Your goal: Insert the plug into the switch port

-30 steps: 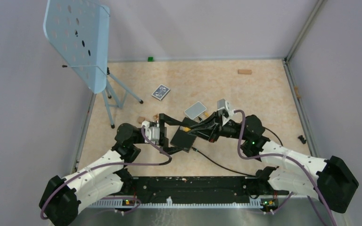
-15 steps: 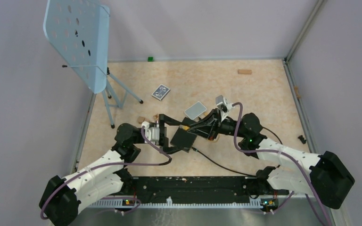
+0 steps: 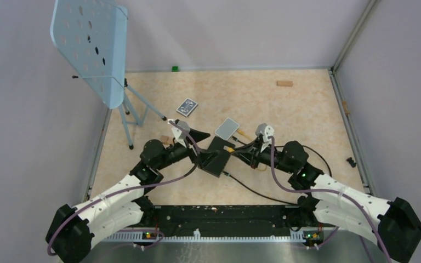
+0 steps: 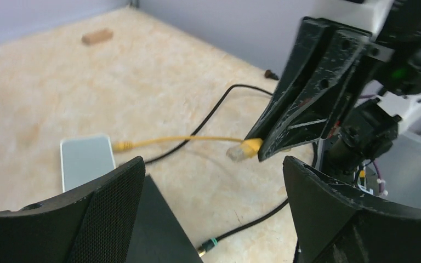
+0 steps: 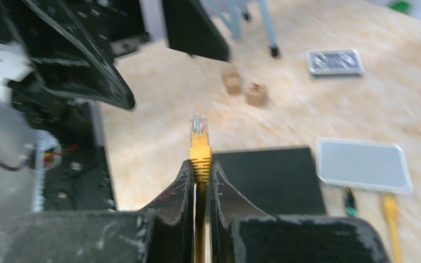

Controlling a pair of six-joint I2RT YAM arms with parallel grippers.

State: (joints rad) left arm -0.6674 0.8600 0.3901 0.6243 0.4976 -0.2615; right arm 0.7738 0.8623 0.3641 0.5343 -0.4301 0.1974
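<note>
1. The table is a pale mottled sheet walled on three sides. A blue perforated stand sits at the far left, well apart from the work.
2. The black box lies flat mid-table, its long axis running roughly far to near on a slant. A pale card lies just beyond its far corner. I cannot make out the switch port on any edge.
3. My left gripper stands spread wide at the box's left side, gripping nothing.
4. My right gripper is just right of the box and is clamped on the plug, so it is the arm to insert.
5. The plug's clear tip points left. It seems to ride above the box, so I judge it needs lowering and aligning with the port edge.
</note>
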